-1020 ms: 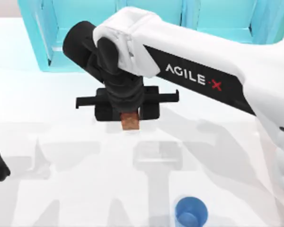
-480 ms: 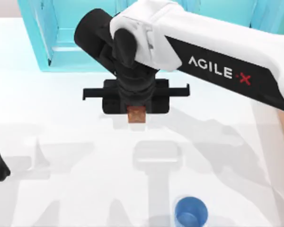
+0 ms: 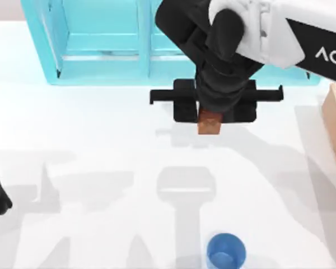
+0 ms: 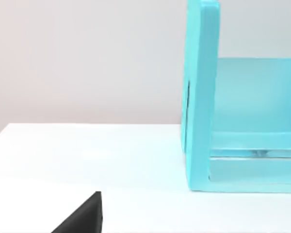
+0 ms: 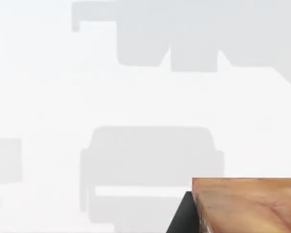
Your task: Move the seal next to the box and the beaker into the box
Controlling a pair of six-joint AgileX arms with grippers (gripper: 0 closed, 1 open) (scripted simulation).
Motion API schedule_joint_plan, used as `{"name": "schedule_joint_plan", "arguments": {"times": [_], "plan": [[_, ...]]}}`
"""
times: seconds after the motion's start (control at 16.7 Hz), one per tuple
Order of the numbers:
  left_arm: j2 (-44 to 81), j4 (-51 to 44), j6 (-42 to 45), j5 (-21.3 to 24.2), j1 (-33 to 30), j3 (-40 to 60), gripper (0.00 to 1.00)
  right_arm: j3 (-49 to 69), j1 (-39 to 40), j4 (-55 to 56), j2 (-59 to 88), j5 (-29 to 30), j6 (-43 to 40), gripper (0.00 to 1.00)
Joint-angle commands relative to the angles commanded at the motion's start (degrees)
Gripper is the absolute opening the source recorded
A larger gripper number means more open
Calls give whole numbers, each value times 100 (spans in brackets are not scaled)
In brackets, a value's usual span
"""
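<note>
"AG" lettering above seal (image 3: pixel 209 123)

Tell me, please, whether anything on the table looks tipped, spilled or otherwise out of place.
Nothing stands out. The right gripper carries the seal above the table, towards the box at the right edge. The beaker stands upright near the front edge. The left arm sits parked at the left edge.

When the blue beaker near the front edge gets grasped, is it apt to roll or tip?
The beaker stands upright with its mouth up, so rolling seems unlikely unless knocked over. Small and hollow, it probably is light and may skid or tip under a sideways nudge.
</note>
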Motion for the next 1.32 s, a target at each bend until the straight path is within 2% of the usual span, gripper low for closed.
{"name": "schedule_joint_plan", "arguments": {"times": [0.36, 0.54, 0.72, 1.02, 1.32], "plan": [[0, 0, 0, 0, 0, 0, 100, -2914, -607, 325, -2384, -164, -630, 0], [0, 0, 0, 0, 0, 0, 100, -3895, -965, 531, -3330, -266, -993, 0], [0, 0, 0, 0, 0, 0, 100, -4321, -1221, 691, -3752, -345, -1248, 0], [0, 0, 0, 0, 0, 0, 100, -4349, -1219, 703, -3733, -340, -1248, 0], [0, 0, 0, 0, 0, 0, 100, -4813, -1293, 1509, -3424, -370, -1319, 0]]}}
